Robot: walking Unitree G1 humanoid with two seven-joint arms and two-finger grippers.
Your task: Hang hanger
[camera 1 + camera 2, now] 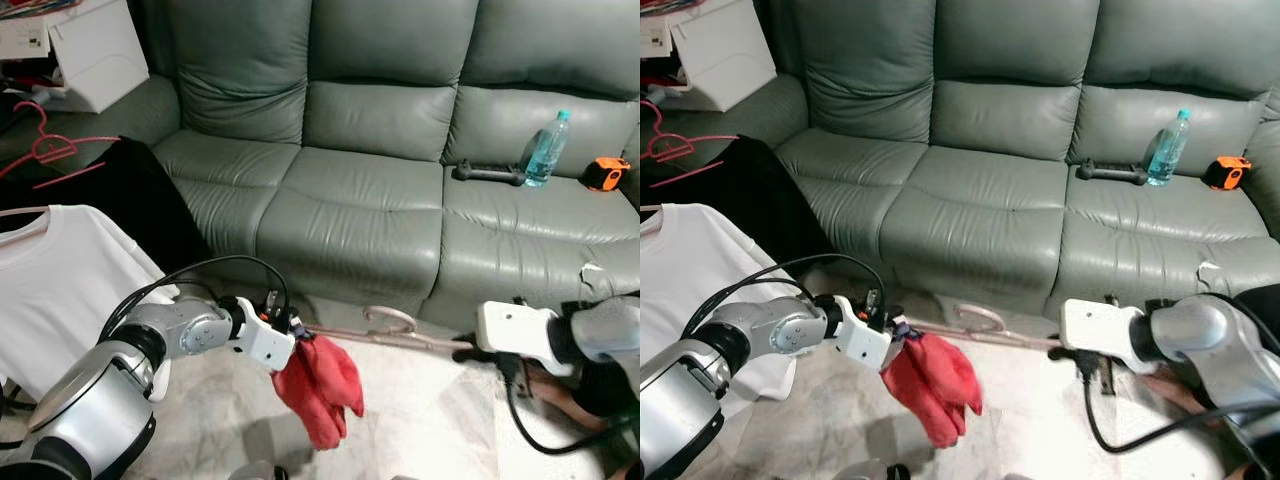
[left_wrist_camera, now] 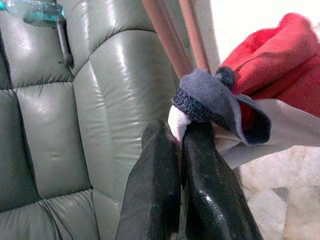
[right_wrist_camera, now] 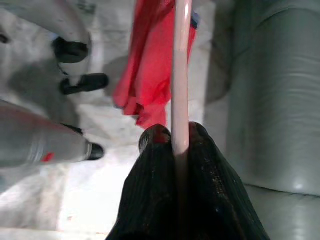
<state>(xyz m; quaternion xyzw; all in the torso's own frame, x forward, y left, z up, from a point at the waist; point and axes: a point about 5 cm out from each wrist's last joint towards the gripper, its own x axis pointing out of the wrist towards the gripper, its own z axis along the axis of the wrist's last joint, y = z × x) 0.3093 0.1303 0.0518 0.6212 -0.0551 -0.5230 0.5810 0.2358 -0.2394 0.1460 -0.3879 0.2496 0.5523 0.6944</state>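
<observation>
Holding a pale pink plastic hanger (image 1: 400,336) level between both arms, low in front of the grey-green leather sofa (image 1: 380,150) and above the pale marble floor (image 1: 420,420).

Right claw (image 3: 180,145) clamping shut on one end of the hanger's arm — rod pinched between both black fingers, likely serving as the steady anchor.

Left claw (image 2: 180,145) pinching closed on the white-and-navy collar edge of a red cloth garment (image 1: 322,388), right at the hanger's other end; probably working the neckline over that shoulder. Garment drooping in a bunch below, not yet spread across the hanger.

Hook of the hanger curling upward toward the sofa front, free of any rail — hanging step not yet done, by the look of it.

Waiting nearby at left: white T-shirt (image 1: 60,290) already on a hanger, plus a red wire hanger (image 1: 50,150) on a dark garment. Resting on the sofa's right seat: clear plastic water bottle (image 1: 546,148), black handle-like tool (image 1: 488,174), orange tape measure (image 1: 604,173).
</observation>
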